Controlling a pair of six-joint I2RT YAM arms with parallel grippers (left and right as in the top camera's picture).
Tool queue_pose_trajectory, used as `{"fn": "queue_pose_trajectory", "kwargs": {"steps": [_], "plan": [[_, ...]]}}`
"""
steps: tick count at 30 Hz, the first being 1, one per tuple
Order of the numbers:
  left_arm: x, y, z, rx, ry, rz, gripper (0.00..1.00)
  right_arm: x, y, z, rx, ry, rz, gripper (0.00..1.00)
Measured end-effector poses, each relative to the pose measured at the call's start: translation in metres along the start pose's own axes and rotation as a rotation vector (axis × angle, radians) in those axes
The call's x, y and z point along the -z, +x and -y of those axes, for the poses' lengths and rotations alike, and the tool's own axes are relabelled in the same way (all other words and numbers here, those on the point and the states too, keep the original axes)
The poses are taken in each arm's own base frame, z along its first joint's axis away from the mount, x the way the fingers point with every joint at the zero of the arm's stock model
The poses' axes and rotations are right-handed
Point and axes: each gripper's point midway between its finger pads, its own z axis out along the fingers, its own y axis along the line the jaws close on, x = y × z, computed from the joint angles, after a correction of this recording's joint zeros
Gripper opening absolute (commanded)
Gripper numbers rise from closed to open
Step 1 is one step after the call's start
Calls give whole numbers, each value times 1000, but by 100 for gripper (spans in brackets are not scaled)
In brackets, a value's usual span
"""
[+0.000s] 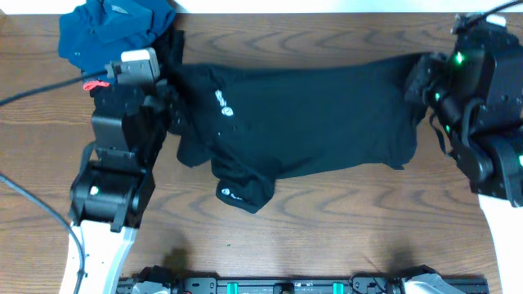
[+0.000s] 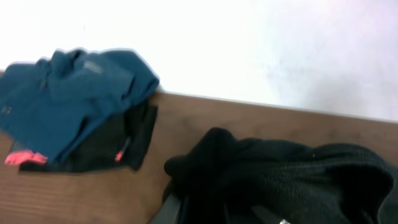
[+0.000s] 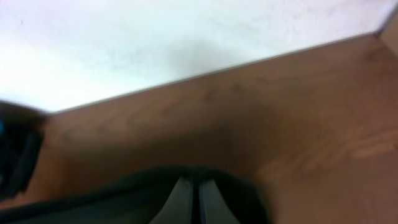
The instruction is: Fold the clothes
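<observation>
Fabric of the black shirt (image 1: 310, 122) is held up between the grippers above the table (image 1: 327, 237), running left to right. One logo-marked sleeve is turned out toward the near edge. The shirt's left end is gathered at the left gripper (image 1: 167, 114), whose jaws are pressed nearly together and buried in bunched cloth. Its right end is drawn up to the right gripper (image 1: 421, 86), whose fingers (image 3: 186, 199) are pressed together with dark cloth around them, so a pinch on the hem is likely, though blur leaves this unsure.

The step in hand is judged to be the stretching flat of the shirt, with no fold yet made. The next move is judged to call for both ends being carried evenly, so that the body is not dragged askew and the loose sleeve is tucked in.

The left fingers themselves cannot be made out in the left wrist view. Collar and hem cannot be told apart from overhead. At the far left a dark blue garment (image 1: 114, 28) is cut off by the frame. A small black piece with red-pink tags (image 2: 112, 146) is mostly hidden beneath it.
</observation>
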Motion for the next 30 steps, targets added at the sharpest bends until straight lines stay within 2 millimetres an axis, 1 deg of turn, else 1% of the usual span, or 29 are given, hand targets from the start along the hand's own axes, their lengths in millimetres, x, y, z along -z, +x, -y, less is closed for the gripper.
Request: {"fn": "queue_pose_trajectory", "kwargs": {"steps": [2, 8, 12, 15, 17, 19, 22, 23, 24, 25, 26, 28, 30], "plan": [[-9, -10, 3, 4, 11, 42, 13, -7, -9, -3, -13, -8, 31, 1], [-44, -52, 17, -13, 54, 227, 13, -32, -49, -7, -72, -21, 170, 1], [-66, -77, 25, -61, 73, 350, 13, -54, -73, -8, -93, -31, 254, 1], [-79, -95, 31, -106, 72, 396, 13, -67, -87, -6, -100, -36, 304, 1], [-84, -112, 36, -132, 71, 422, 13, -68, -96, -4, -98, -43, 336, 1], [-83, -132, 41, -149, 73, 460, 12, -66, -106, 0, -97, -45, 371, 1], [-75, -160, 48, -164, 77, 520, 13, -64, -111, 6, -88, -37, 387, 1], [-73, -164, 49, -166, 77, 523, 13, -65, -109, 7, -78, -32, 377, 1], [-73, -163, 48, -171, 75, 509, 17, -67, -106, 9, -67, -26, 361, 1], [-77, -155, 47, -178, 66, 459, 22, -70, -99, 12, -54, -17, 332, 1], [-79, -150, 46, -184, 62, 434, 22, -71, -96, 13, -47, -12, 315, 1], [-91, -119, 38, -199, 41, 291, 22, -76, -78, 18, -23, 10, 239, 1], [-101, -80, 29, -209, 18, 128, 22, -80, -59, 23, -4, 31, 162, 2]]}}
